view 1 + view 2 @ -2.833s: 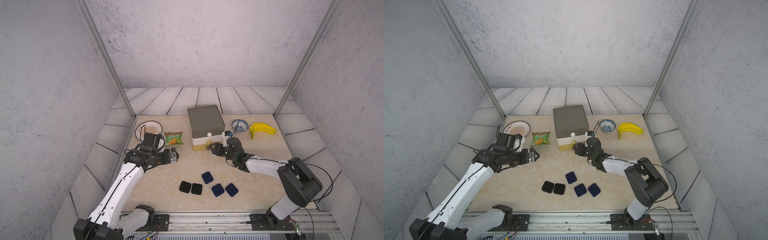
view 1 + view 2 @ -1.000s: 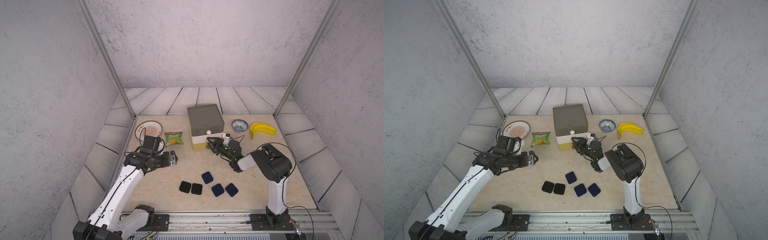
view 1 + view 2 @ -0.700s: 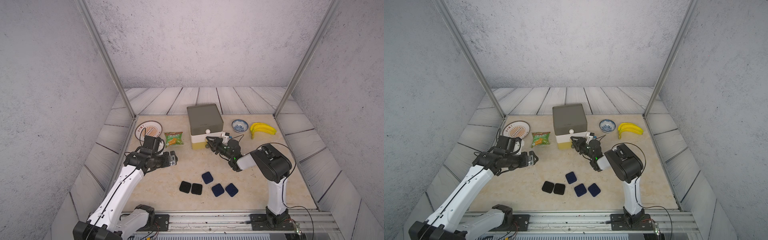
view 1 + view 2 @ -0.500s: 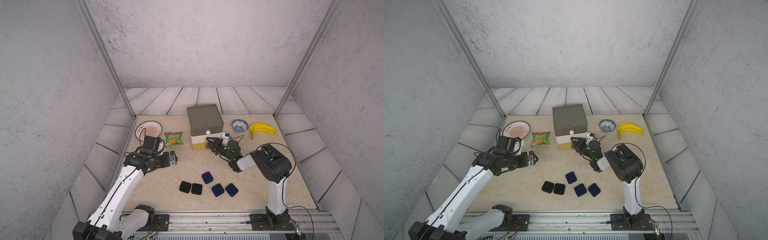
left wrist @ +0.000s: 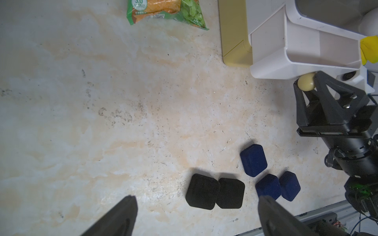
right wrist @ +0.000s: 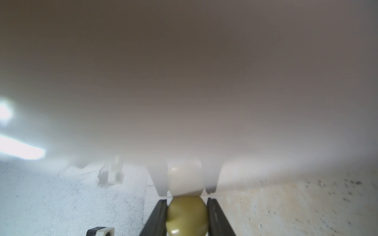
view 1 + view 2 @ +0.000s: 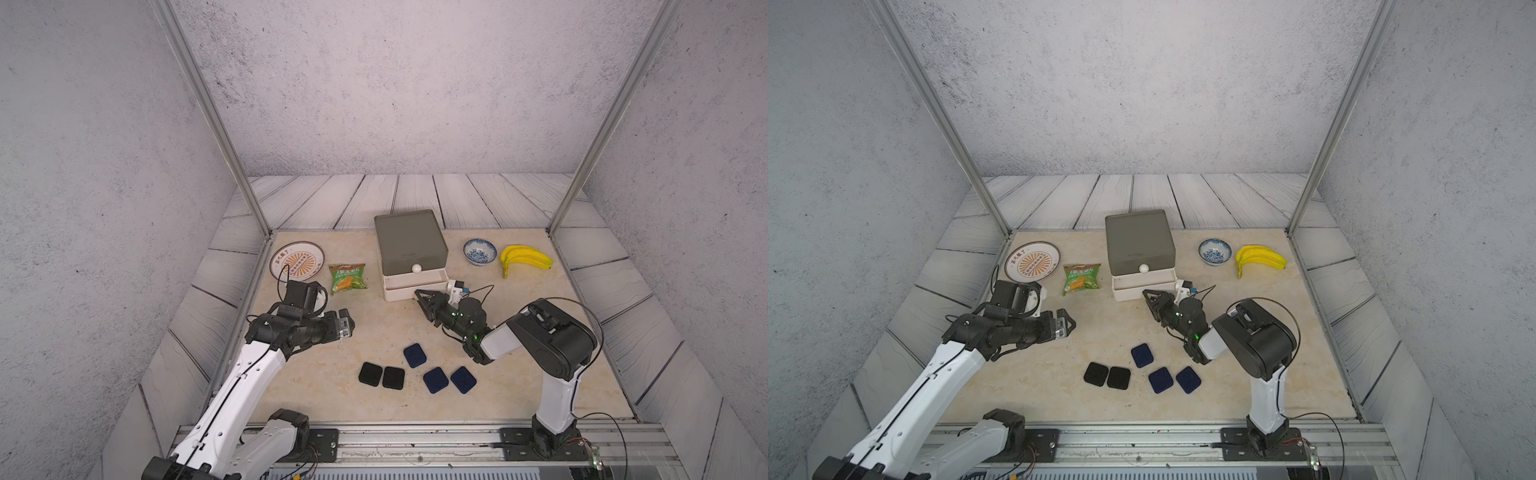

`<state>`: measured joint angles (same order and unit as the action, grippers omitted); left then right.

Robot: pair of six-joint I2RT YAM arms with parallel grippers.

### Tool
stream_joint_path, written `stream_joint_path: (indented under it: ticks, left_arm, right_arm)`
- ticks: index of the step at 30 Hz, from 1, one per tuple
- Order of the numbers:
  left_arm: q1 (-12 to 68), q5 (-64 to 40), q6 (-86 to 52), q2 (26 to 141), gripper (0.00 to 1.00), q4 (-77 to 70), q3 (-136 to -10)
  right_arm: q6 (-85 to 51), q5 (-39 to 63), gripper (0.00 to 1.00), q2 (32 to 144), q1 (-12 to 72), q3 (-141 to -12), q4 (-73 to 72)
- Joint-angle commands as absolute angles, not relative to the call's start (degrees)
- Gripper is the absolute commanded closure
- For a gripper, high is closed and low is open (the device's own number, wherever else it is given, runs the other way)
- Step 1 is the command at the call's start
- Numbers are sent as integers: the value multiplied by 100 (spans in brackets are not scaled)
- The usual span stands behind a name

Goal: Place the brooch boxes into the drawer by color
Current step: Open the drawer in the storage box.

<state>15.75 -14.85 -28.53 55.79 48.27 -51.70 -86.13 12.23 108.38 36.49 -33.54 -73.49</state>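
The drawer chest [image 7: 409, 243] has a grey top and a white drawer [image 7: 415, 286] pulled out, which looks empty; its yellow bottom part [image 5: 235, 40] shows in the left wrist view. My right gripper [image 7: 419, 296] reaches under the white drawer's front, shut on the yellow knob [image 6: 186, 214]. The same knob [image 5: 306, 82] appears between its fingers in the left wrist view. Two black brooch boxes [image 7: 370, 374] [image 7: 393, 377] and three navy ones [image 7: 414, 355] [image 7: 435, 380] [image 7: 463, 379] lie on the table. My left gripper [image 7: 347, 324] hangs open over the table left of them.
A patterned plate [image 7: 297, 261] and a green snack packet [image 7: 347, 277] lie left of the chest. A blue bowl [image 7: 479, 251] and bananas [image 7: 525, 257] lie to its right. Metal posts stand at the back corners, and a rail [image 7: 415, 440] runs along the front.
The right arm has folded in closer to the chest, and its jaws have closed on the yellow knob. The left arm has barely moved, and the boxes lie where they were.
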Motion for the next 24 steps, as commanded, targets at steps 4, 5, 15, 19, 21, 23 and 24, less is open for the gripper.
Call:
stream_joint_path:
  ticks: [4,5,15,19,21,23,24]
  left_arm:
    - [1521,-1625,-2926,5401,2,4942,-5029]
    - [1521,-1641,-2943,5388,2,4939,-4998]
    - [1521,-1770,-3041,5300,2,4909,-4775]
    - [1521,-1734,-3048,5192,2,4968,-4766]
    - [1521,-1748,-3080,5168,2,4896,-4711]
    - [1520,-1783,-3069,5230,2,4894,-4700]
    - [1520,-1814,-3067,5260,2,4899,-4697]
  right_arm:
    - [-8403,1351,77,10444,4011,-2961,-7315]
    - [-8387,1334,77,10391,4045,-2915,-7273]
    - [-8227,1118,76,10028,4389,-2739,-6921]
    - [-8253,1120,76,10057,4469,-2741,-6917]
    - [-8239,1143,74,10064,4508,-2764,-6886]
    - [-8206,1128,68,10046,4518,-2777,-6834]
    - [-8194,1117,62,10033,4522,-2777,-6808]
